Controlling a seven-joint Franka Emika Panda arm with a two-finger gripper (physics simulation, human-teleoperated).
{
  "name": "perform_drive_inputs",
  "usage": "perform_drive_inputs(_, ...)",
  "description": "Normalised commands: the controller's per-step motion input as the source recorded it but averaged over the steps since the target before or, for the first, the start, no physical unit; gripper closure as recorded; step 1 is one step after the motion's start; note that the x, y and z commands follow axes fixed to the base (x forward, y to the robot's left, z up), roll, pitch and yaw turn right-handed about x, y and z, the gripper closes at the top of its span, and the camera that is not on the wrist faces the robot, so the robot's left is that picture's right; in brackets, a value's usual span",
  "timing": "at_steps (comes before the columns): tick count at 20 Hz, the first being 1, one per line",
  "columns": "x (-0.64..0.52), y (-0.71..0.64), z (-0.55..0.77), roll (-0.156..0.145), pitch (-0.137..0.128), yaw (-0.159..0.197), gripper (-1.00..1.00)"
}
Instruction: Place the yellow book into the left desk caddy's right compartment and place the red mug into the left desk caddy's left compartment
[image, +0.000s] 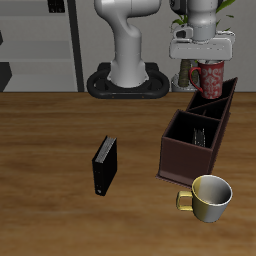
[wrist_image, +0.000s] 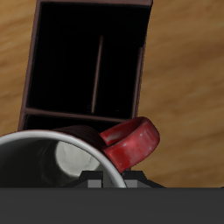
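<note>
Mug, red and speckled, hangs at the upper right of the exterior frame, clamped in the fingers of the arm reaching down above the caddy's slanted far end. One caddy, with a notepad standing in its square section. One cream mug and one black book rest on the surface.

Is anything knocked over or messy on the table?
Nothing is spilled or broken. The black book stands upright on its edge, and the cream mug sits upright. The red mug hangs in the air above the desk caddy.
</note>
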Motion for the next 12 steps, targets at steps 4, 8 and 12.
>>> perform_drive_inputs(4,0.03,0.12,-0.12,0.015,0.014,0.01,1.0)
perform_drive_inputs(8,0.0,0.08,-0.17,0.004,0.022,0.01,1.0)
perform_drive_inputs(12,0.02,-0.01,-0.12,-0.018,0.014,0.012,1.0)
